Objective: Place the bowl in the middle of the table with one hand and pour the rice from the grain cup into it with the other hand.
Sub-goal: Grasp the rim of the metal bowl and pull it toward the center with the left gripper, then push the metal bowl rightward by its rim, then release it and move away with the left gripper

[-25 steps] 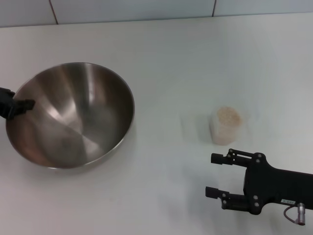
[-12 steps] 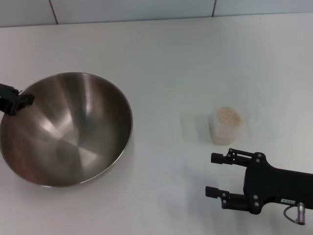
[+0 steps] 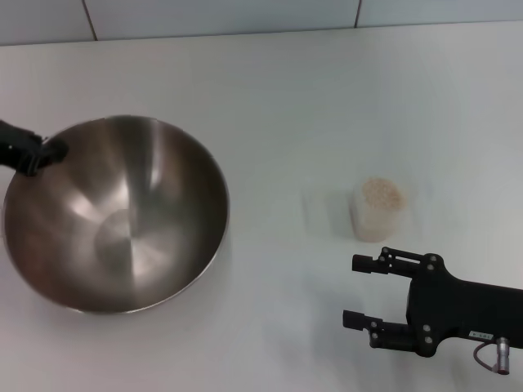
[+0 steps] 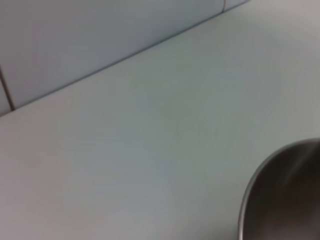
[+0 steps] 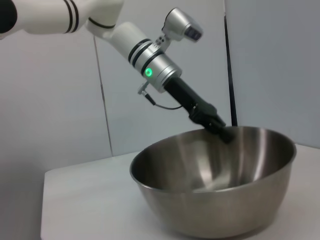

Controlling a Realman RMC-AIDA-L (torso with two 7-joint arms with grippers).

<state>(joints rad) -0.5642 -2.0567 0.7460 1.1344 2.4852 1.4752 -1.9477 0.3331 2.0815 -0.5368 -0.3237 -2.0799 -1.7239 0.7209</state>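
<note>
- The large round stainless-steel mixing bowl sits on the left part of the plain white tabletop, short of the middle.
- The left gripper is at the bowl's far-left rim and clamped on it; the right wrist view shows its fingers pinching the rim edge.
- Judgement: the steel is rigid and smooth, so a rim pinch may slip or let the bowl swing; a thin wall gives little bite, and the bowl's breadth makes it awkward from one edge.
- The small clear plastic grain cup stands upright right of centre, filled near the brim with pale beige rice.
- The right gripper hovers near the cup on the robot's side, jaws wide and empty.
- Judgement: the cup is light and could crush or tip; grasp mid-wall, squarely, keeping it upright.
</note>
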